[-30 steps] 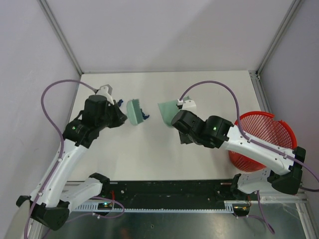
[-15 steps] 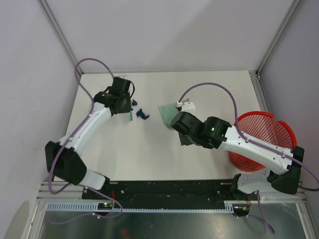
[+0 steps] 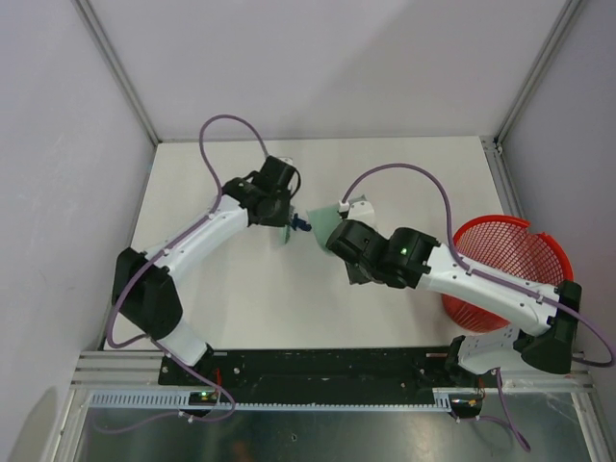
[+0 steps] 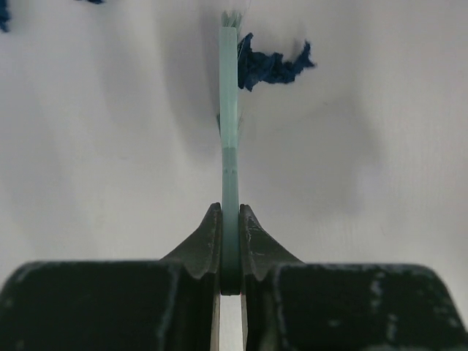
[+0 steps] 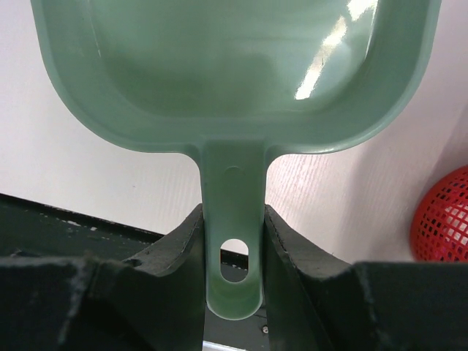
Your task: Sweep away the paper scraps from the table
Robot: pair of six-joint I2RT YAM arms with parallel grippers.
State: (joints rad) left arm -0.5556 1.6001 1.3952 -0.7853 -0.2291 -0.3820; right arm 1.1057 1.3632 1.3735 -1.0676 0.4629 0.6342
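Note:
My left gripper [image 4: 229, 238] is shut on the pale green brush [image 4: 229, 124], seen edge-on, its head down on the white table [image 3: 221, 289]. A dark blue paper scrap [image 4: 269, 64] lies just right of the brush head; more scraps [image 4: 4, 13] show at the top left edge. In the top view the brush [image 3: 286, 223] touches a scrap right at the lip of the pale green dustpan [image 3: 319, 215]. My right gripper [image 5: 232, 241] is shut on the handle of the dustpan [image 5: 234, 66], whose pan looks empty.
A red mesh basket [image 3: 505, 269] stands at the table's right edge, also in the right wrist view [image 5: 442, 219]. Metal frame posts rise at the back corners. The black rail runs along the near edge.
The left arm has swung right across the table, pushing the brush and one blue scrap up to the dustpan's lip. The right arm has barely moved.

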